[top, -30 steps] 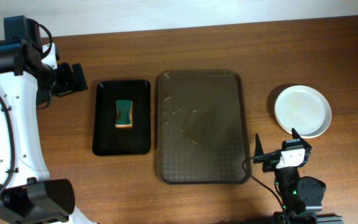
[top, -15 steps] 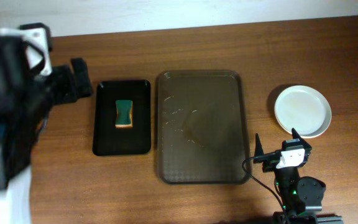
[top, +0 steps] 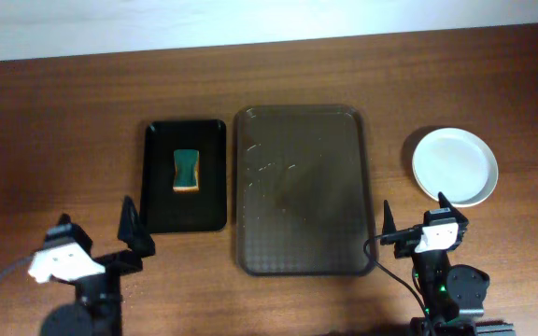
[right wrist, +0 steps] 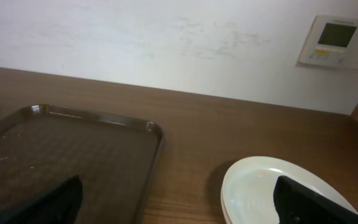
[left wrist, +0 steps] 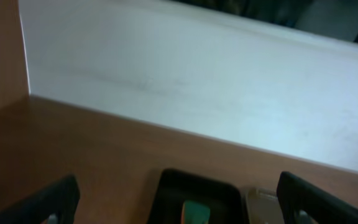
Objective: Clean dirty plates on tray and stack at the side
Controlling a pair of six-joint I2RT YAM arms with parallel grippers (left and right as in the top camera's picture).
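Observation:
The dark brown tray (top: 303, 121) lies mid-table with no plates on it, only faint wet streaks; it also shows in the right wrist view (right wrist: 73, 155). White plates (top: 454, 166) sit stacked to its right, also seen in the right wrist view (right wrist: 272, 186); no orange smear shows on top. My left gripper (top: 96, 238) is open and empty near the front left edge, below the black tray. My right gripper (top: 414, 222) is open and empty near the front edge, between the tray and the plates.
A small black glossy tray (top: 157, 210) holds a green and yellow sponge (top: 187, 171), left of the brown tray; both show in the left wrist view (left wrist: 197, 193). A white wall (right wrist: 166, 43) with a thermostat (right wrist: 332, 40) runs behind the table.
The left arm has swung from the far left back corner down to the front left edge. The right arm, plates and trays have not moved.

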